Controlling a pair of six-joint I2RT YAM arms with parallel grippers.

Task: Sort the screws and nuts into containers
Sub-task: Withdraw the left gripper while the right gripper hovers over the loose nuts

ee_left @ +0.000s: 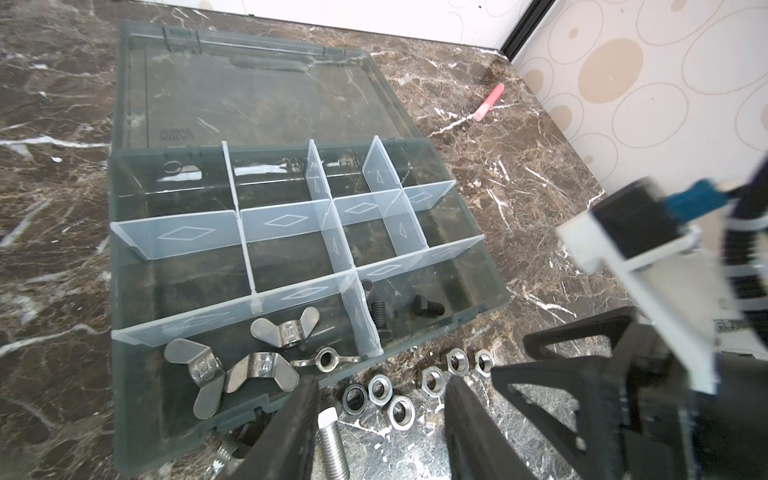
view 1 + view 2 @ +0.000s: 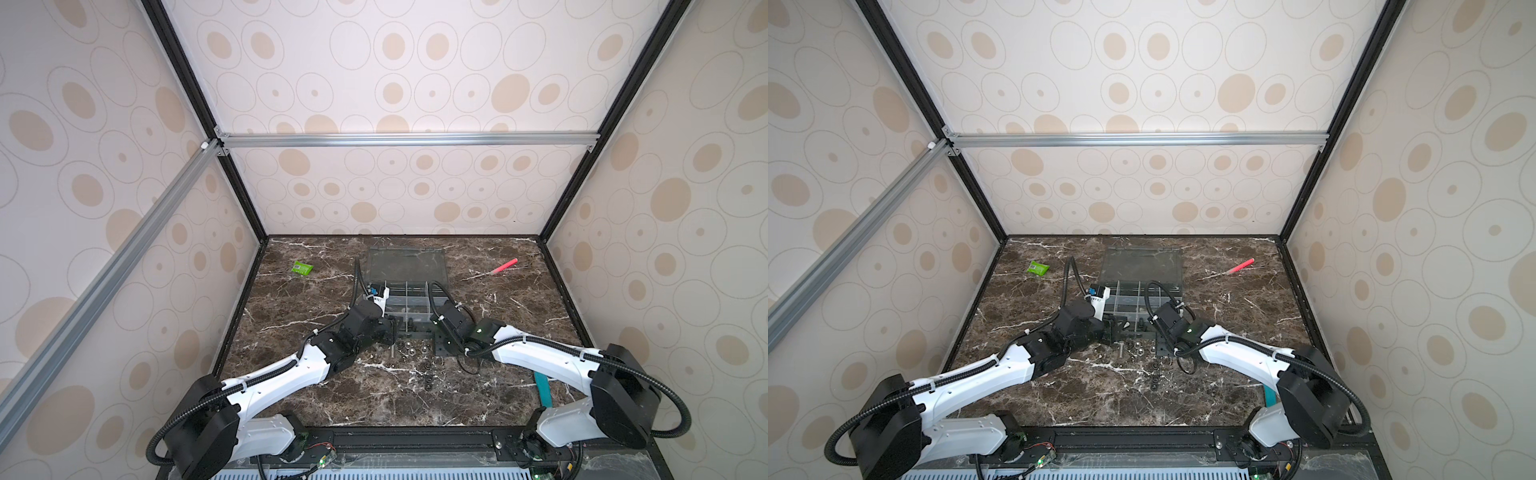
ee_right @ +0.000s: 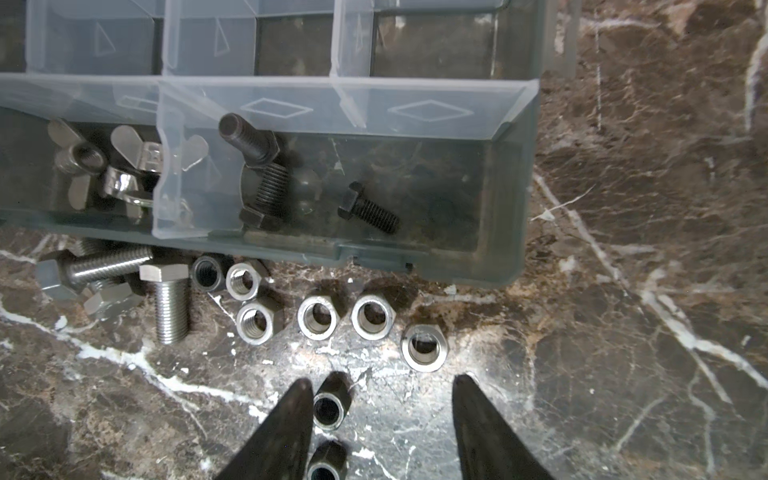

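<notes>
Right pincer [image 3: 386,424] hangs spread & empty, low over the table [image 3: 623,332] just in front of the organizer box [image 3: 374,249]. A dark nut [image 3: 328,406] lies right by one fingertip [image 3: 297,399], not gripped. Left pincer [image 1: 380,424] is spread too, nothing in it, w/ a silver screw [image 1: 330,440] lying btwn its fingers [image 1: 299,415], closer to one of them, just outside the box's front wall.

Inside the box, front row: wing nuts [image 1: 286,332] in one cell, black screws [image 3: 368,212] in the cell next to it. Other cells look bare, far as I can tell. Loose outside, just beside the front wall: a row of silver hex nuts [image 3: 318,318] & a few silver screws [image 3: 168,307].

So the sorting looks partly done, approx at a pick-up step. Next move, I'd guess: each pincer drops onto its nearest piece & closes square on it. The pieces are small, round, prob. slippery. Then it lifts over the front wall to a fitting cell w/o knocking the neighbours.
</notes>
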